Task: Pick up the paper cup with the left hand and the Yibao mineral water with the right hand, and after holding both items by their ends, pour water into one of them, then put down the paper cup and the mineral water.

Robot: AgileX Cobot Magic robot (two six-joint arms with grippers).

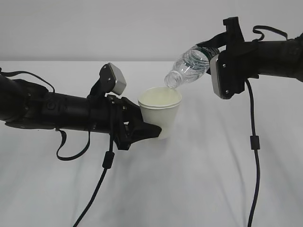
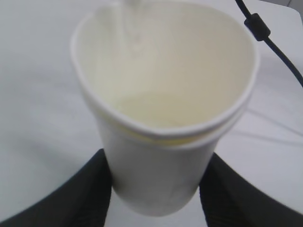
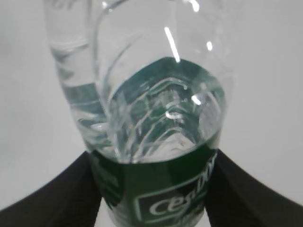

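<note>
- My left arm lies almost level across the left half of the exterior view, and my left pincer (image 1: 142, 128) is partly open, clamped round the lower part of the paper cup (image 1: 160, 113) near the middle of the frame.
- My right arm enters from the upper right, wrist tipped down to the left; my right pincer (image 1: 215, 54) grips the water bottle (image 1: 191, 65) at its green label end.
- The bottle slants down to the left, its open neck just over the cup's rim.
- My left wrist view looks into the cup (image 2: 163, 118): cream inside, a little liquid at the bottom, my dark fingers (image 2: 94, 189) pressing both sides, and a black cable (image 2: 265, 35) at upper right.
- My right wrist view shows water inside the bottle (image 3: 156, 132) and the label's white lettering between my fingers (image 3: 61, 194).
</note>
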